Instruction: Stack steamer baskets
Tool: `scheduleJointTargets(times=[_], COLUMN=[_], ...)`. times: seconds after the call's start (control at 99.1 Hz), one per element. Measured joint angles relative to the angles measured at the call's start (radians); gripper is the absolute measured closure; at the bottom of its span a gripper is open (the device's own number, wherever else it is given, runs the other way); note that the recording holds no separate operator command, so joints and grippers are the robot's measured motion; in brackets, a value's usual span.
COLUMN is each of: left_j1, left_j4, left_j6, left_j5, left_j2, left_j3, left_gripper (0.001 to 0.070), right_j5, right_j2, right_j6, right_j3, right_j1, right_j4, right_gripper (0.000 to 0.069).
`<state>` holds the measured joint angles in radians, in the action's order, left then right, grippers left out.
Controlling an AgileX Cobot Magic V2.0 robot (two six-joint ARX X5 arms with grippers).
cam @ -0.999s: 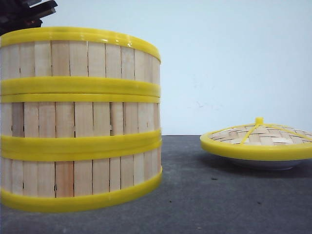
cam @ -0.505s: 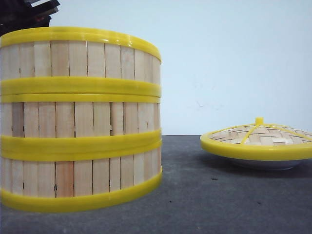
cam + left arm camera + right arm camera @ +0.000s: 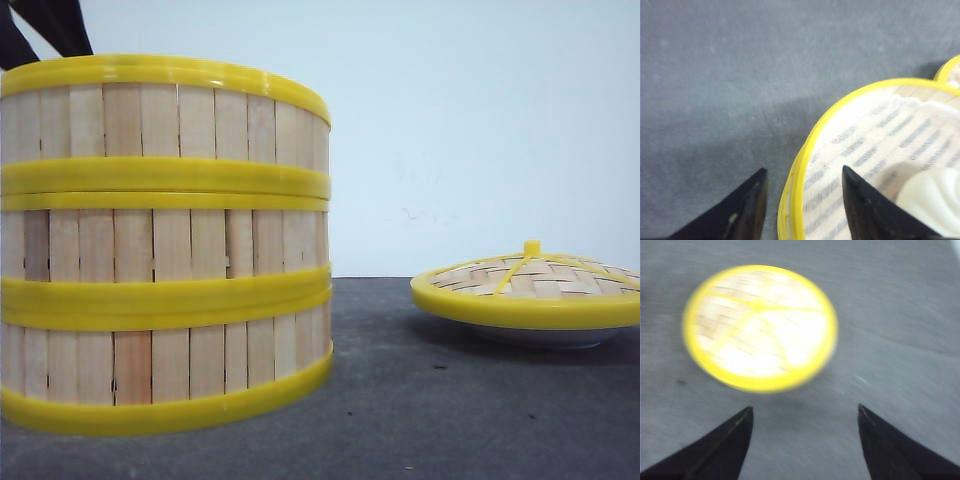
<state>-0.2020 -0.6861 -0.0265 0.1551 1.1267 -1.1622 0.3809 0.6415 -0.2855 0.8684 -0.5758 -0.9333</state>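
Front view: the three steamer baskets stand as one tower at the left of the bench, each yellow rim seated on the one below, so the stacking looks done. The lid sits well apart to the right on a white plate, kept clear of the stack. A dark piece of arm shows above the tower's far left edge.

Left wrist view: the left gripper hangs with its fingers apart, one on each side of the top basket's rim, clamping nothing. A pale rounded thing lies inside the basket; I cannot tell what it is.

Right wrist view: blurred. The right gripper is spread wide and empty above bare bench, near the lid, probably because the lid comes next.
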Motion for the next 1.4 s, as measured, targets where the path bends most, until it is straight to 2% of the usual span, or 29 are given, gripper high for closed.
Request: scheduleJointTargets(times=[0.101,0.252,0.303,0.484,0.596,0.828,1.231,1.302,1.403], left_j1=[0.015,0.039,0.049,0.064,0.064,0.064,0.064,0.064,0.064], left_j4=[-0.046,-0.122,-0.142,-0.174,-0.174,-0.174,-0.174,-0.173,-0.174], left_j6=[0.020,0.044,0.046,0.053,0.053,0.054,0.059,0.060,0.060], left_j5=[-0.028,-0.153,-0.177,-0.183,-0.183,-0.183,-0.183,-0.183,-0.183], left_j2=[-0.054,-0.120,-0.137,-0.166,-0.166,-0.166,-0.166,-0.166,-0.166], left_j3=[0.000,0.000,0.000,0.000,0.000,0.000,0.000,0.000,0.000], left_gripper=[0.0432,0.0432,0.0432,0.0432,0.0432,0.0432,0.0432,0.0432,0.0432], right_j5=[-0.049,-0.209,-0.271,-0.459,-0.481,-0.484,-0.481,-0.479,-0.479], right_j2=[0.090,0.253,0.321,0.523,0.624,0.753,0.845,0.851,0.851], right_j6=[0.040,0.073,0.082,0.127,0.165,0.282,0.315,0.316,0.316], right_j3=[0.000,0.000,0.000,0.000,0.000,0.000,0.000,0.000,0.000], right_j1=[0.011,0.097,0.155,0.330,0.369,0.352,0.348,0.348,0.348], right_j4=[0.149,0.291,0.327,0.491,0.565,0.702,0.802,0.817,0.818], right_gripper=[0.0284,0.0284,0.0284,0.0284,0.0284,0.0284,0.0286,0.0315,0.0408])
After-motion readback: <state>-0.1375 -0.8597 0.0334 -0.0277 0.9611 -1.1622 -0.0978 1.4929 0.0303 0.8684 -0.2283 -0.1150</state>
